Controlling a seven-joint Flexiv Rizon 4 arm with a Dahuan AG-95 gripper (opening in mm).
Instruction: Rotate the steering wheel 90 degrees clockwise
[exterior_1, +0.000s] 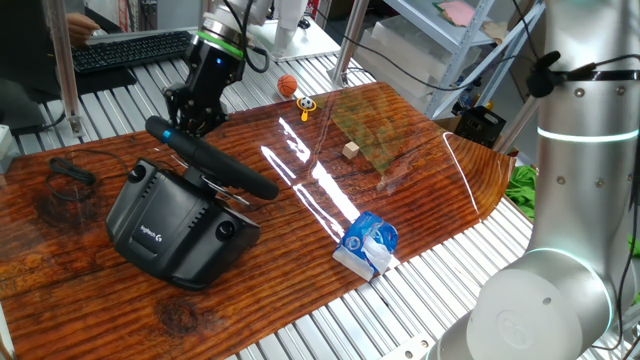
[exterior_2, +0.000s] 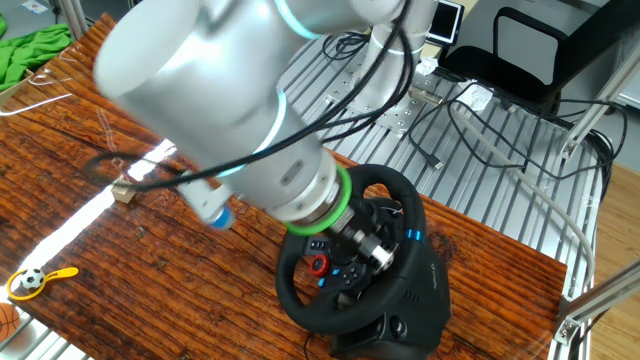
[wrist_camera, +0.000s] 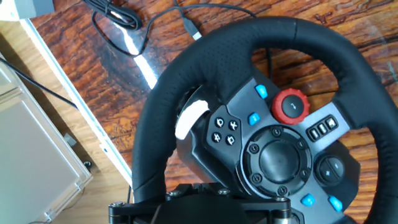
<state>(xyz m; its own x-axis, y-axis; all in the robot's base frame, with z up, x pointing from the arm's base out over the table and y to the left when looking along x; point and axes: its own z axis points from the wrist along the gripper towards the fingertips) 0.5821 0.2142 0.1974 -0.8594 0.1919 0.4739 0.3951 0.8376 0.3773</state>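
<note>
The steering wheel (exterior_1: 215, 160) is black with a thick rim and stands on its bulky black base (exterior_1: 170, 225) at the left of the wooden table top. It also shows in the other fixed view (exterior_2: 300, 300). In the hand view the steering wheel (wrist_camera: 168, 93) fills the frame, with its hub buttons, blue lights and red dial. My gripper (exterior_1: 193, 120) is at the rim's far upper end. In the hand view my gripper (wrist_camera: 194, 186) has its fingers pressed together, low between rim and hub, with nothing visible between them. My arm hides much of the wheel in the other fixed view, where my gripper (exterior_2: 372, 250) sits over the hub.
A black keyboard (exterior_1: 130, 48) lies behind the table. An orange ball (exterior_1: 287, 86), a yellow toy (exterior_1: 305, 105), a small wooden block (exterior_1: 350, 150) and a blue-white packet (exterior_1: 368, 243) lie to the right. A black cable (exterior_1: 70, 172) lies left of the base.
</note>
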